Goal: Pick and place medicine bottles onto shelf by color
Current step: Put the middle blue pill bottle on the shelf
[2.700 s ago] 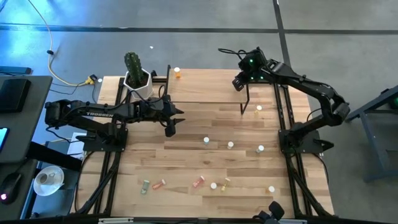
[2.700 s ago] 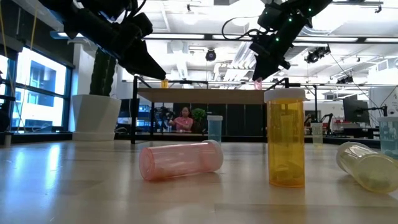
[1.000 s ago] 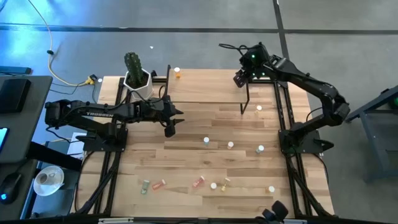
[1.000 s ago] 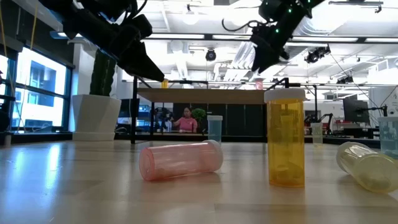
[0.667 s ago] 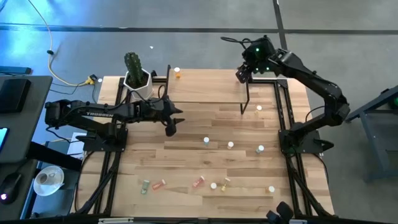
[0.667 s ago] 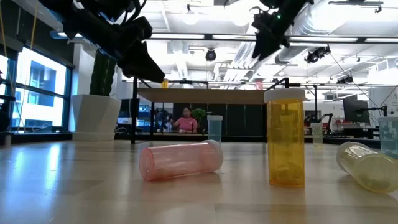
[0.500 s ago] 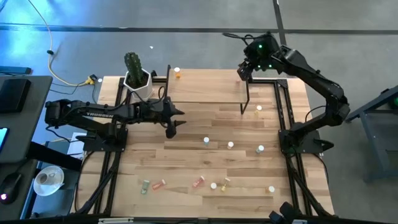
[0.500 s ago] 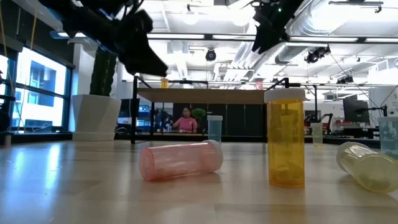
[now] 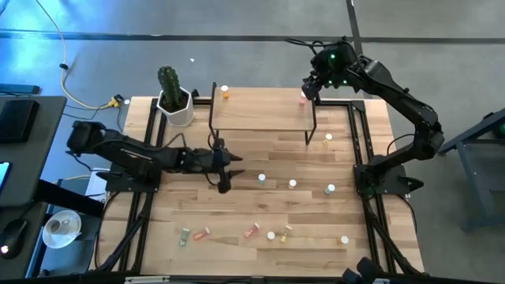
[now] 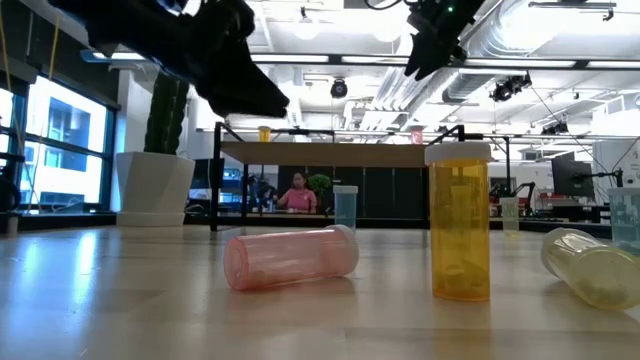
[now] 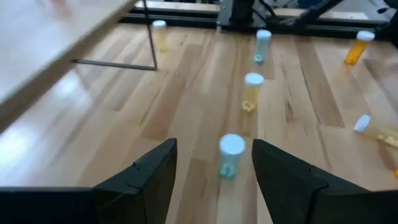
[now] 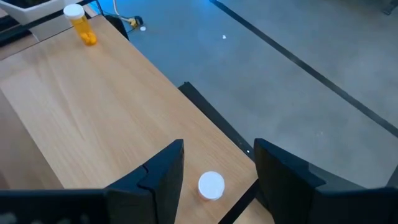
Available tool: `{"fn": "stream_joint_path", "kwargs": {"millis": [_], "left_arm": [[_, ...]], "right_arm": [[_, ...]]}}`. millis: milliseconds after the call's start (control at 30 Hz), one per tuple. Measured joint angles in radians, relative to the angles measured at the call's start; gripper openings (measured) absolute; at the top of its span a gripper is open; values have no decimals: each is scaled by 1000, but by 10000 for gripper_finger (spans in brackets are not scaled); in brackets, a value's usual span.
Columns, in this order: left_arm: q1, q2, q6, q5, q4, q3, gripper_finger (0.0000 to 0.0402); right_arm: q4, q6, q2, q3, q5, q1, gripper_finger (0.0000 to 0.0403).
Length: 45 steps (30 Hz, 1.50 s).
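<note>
Grey concrete floor [image 9: 237, 47], bright windows [image 10: 55, 145]

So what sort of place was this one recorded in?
Probably a robotics lab in a large open workspace. The low view shows exposed ceiling ducts and more desks with a seated person behind the table; the high view shows bare concrete floor.
</note>
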Motion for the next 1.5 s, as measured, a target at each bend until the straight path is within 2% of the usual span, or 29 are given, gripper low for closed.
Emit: {"fn": "stream_joint_path", "kwargs": {"millis": [233,500,867,1200,1500], "left_arm": [[-36,190,3,-45,234,0,200],[-35,356,-8,-52,390,10,200],[-35,537,-7,-47,378,149,200],[-21,555,-23,-54,349,178,197],[-11,555,-23,-52,295,177,153]], "right_arm": [[1,0,0,-1,0,8,186],[-2,1,0,-1,0,8,186],[-7,1,0,-2,0,8,186],[-13,1,0,-2,0,8,186],[-13,1,0,-2,0,8,186]]}}
